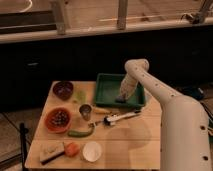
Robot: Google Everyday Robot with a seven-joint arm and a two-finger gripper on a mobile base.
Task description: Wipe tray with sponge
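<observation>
The gripper (121, 98) is down inside the tray (106, 89), in the middle near the front rim, with the pale arm (150, 87) arching over from the right. It is shut; whether it is pinching something, I cannot tell from here. The tray is green, shallow and rectangular, and it sits at the back of the wooden table (135, 142), right of centre, its floor dark and bare on the left. Just in front of the tray lies a white-handled brush (120, 118). To the left stand a small metal cup (85, 110), a purple bowl (63, 90) and an orange bowl (58, 120) with dark bits inside.
</observation>
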